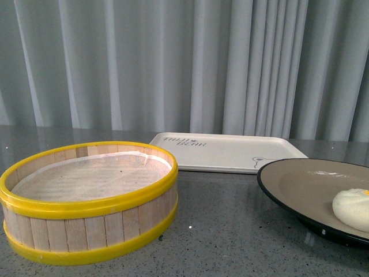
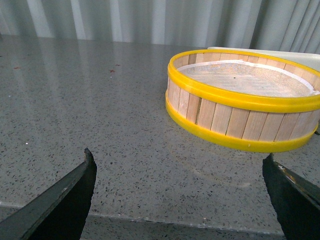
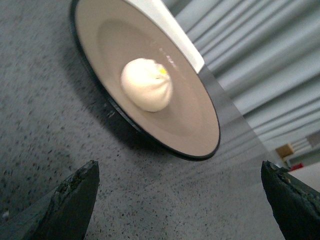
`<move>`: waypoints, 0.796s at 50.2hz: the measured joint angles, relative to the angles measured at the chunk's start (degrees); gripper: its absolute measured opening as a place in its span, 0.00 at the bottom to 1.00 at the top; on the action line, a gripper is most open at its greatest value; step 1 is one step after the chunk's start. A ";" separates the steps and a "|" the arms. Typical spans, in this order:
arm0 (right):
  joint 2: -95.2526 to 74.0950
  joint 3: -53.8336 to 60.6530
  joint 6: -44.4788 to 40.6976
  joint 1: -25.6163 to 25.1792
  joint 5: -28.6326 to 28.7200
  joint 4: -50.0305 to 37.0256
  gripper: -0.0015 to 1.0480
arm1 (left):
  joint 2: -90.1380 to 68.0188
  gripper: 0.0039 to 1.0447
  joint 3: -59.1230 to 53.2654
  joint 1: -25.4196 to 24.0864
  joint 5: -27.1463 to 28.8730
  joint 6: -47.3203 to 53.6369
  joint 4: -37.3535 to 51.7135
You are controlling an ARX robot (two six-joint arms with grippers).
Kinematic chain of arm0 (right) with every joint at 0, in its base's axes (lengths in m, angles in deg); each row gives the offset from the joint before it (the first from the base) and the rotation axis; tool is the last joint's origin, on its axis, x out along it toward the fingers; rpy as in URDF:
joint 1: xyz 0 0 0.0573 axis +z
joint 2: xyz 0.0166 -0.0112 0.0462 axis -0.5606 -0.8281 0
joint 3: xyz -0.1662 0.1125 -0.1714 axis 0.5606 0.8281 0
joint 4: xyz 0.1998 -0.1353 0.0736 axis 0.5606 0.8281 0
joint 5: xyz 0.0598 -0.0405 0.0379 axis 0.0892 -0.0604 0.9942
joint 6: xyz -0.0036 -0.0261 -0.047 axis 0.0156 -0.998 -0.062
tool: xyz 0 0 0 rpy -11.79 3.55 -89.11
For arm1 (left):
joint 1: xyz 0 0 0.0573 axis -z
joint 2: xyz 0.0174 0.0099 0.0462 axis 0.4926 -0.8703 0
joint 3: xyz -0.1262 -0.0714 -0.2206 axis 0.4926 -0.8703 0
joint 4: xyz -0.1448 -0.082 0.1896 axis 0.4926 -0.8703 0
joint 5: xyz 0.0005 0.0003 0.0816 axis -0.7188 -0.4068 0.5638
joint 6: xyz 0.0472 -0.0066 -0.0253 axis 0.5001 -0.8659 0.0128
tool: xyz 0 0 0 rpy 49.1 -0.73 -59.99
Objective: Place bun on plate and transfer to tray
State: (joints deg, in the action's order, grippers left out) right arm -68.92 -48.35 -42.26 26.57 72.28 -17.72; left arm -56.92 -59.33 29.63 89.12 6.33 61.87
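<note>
The white bun (image 1: 353, 209) lies on the black-rimmed beige plate (image 1: 300, 184) at the right of the grey table. It shows with its yellow dot in the right wrist view (image 3: 147, 85), on the plate (image 3: 195, 125). The cream tray (image 1: 225, 151) with grey lettering lies flat behind the plate and is empty. My right gripper (image 3: 179, 172) is open and empty, low over the table, short of the plate's rim. My left gripper (image 2: 179, 160) is open and empty over bare table beside the steamer basket. Neither arm shows in the front view.
A round wooden steamer basket (image 1: 89, 199) with yellow rims and a white liner stands at the front left, empty; it also shows in the left wrist view (image 2: 245, 97). Grey curtains hang behind the table. The table's near edge runs under the left gripper.
</note>
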 joint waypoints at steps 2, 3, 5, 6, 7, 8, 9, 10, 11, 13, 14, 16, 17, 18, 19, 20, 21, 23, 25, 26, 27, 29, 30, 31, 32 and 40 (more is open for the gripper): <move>-2.03 -0.07 -6.19 -0.02 1.38 -0.57 0.92 | 0.00 0.94 0.00 0.00 0.00 -0.02 0.00; -3.10 -0.07 -9.07 0.00 1.79 -0.83 0.92 | 0.00 0.94 0.00 0.00 0.00 0.00 0.00; -5.66 -0.55 -14.75 0.02 2.23 -0.98 0.92 | 0.02 0.94 0.00 0.00 0.00 0.00 0.00; -6.60 -0.72 -16.50 0.04 2.29 -1.29 0.92 | 0.02 0.94 0.00 0.00 0.00 0.00 0.00; -8.31 -1.18 -18.95 0.07 2.29 -1.92 0.92 | 0.00 0.94 0.00 0.00 0.00 0.00 0.00; -9.62 -1.62 -20.87 0.09 2.27 -2.47 0.92 | 0.02 0.94 0.00 0.00 0.00 0.00 0.00; -10.64 -2.08 -22.67 0.17 2.23 -2.91 0.92 | 0.02 0.94 0.00 0.00 0.00 0.00 0.00; -12.37 -2.86 -24.81 0.33 2.12 -3.65 0.92 | 0.02 0.94 0.00 0.00 0.00 0.00 0.00; -13.33 -3.34 -25.94 0.44 1.99 -4.07 0.92 | 0.00 0.94 0.00 0.00 0.00 0.00 0.00; -15.58 -4.61 -28.17 0.85 1.88 -4.83 0.92 | 0.00 0.94 0.00 0.00 0.00 0.00 0.00; -16.59 -5.25 -29.44 1.11 1.81 -4.96 0.92 | 0.02 0.94 0.00 0.00 0.00 0.00 0.00; -18.56 -6.43 -31.06 1.75 1.75 -5.40 0.92 | 0.02 0.94 0.00 0.00 0.00 0.00 0.00; -19.04 -6.73 -31.56 1.97 1.75 -5.42 0.92 | 0.02 0.94 0.00 0.00 0.00 -0.02 0.00; -19.96 -7.30 -32.22 2.36 1.77 -5.44 0.92 | 0.02 0.94 0.00 0.00 0.00 0.00 0.00; -20.55 -7.63 -32.61 2.60 1.75 -5.60 0.92 | 0.00 0.94 0.00 0.00 0.00 0.00 0.00; -20.85 -7.76 -32.74 2.75 1.73 -5.73 0.92 | 0.02 0.94 0.00 0.00 0.00 0.00 0.00; -21.44 -8.00 -33.14 3.02 1.70 -6.12 0.92 | 0.00 0.94 0.00 0.00 0.00 0.00 0.00; -22.80 -8.68 -33.92 3.63 1.73 -6.71 0.92 | 0.02 0.94 0.00 0.00 0.00 0.00 0.00; -24.04 -9.27 -34.99 4.15 1.77 -7.23 0.92 | 0.02 0.94 0.00 0.00 0.00 -0.02 0.00; -24.79 -9.51 -35.54 4.44 1.86 -7.82 0.92 | 0.02 0.94 0.00 0.00 0.00 0.00 0.00; -25.42 -9.70 -35.87 4.68 1.99 -8.15 0.92 | 0.00 0.94 0.00 0.00 0.00 0.00 0.00; -26.29 -9.94 -36.41 4.96 2.01 -8.48 0.92 | 0.00 0.94 0.00 0.00 0.00 0.00 0.00; -27.12 -10.10 -36.87 5.22 2.03 -8.87 0.92 | 0.02 0.94 0.00 0.00 0.00 -0.02 0.00; -27.47 -10.19 -36.98 5.35 2.03 -8.87 0.92 | 0.00 0.94 0.00 0.00 0.00 -0.02 0.00; -28.17 -10.34 -37.27 5.66 2.03 -8.87 0.92 | 0.00 0.94 0.00 0.00 0.00 -0.02 0.00; -31.58 -11.04 -38.38 6.58 1.73 -11.08 0.92 | 0.02 0.94 0.00 0.00 0.00 0.00 0.00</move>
State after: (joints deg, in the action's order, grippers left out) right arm -100.50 -59.39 -80.64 33.14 74.01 -28.80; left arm -56.90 -59.33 29.63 89.12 6.33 61.87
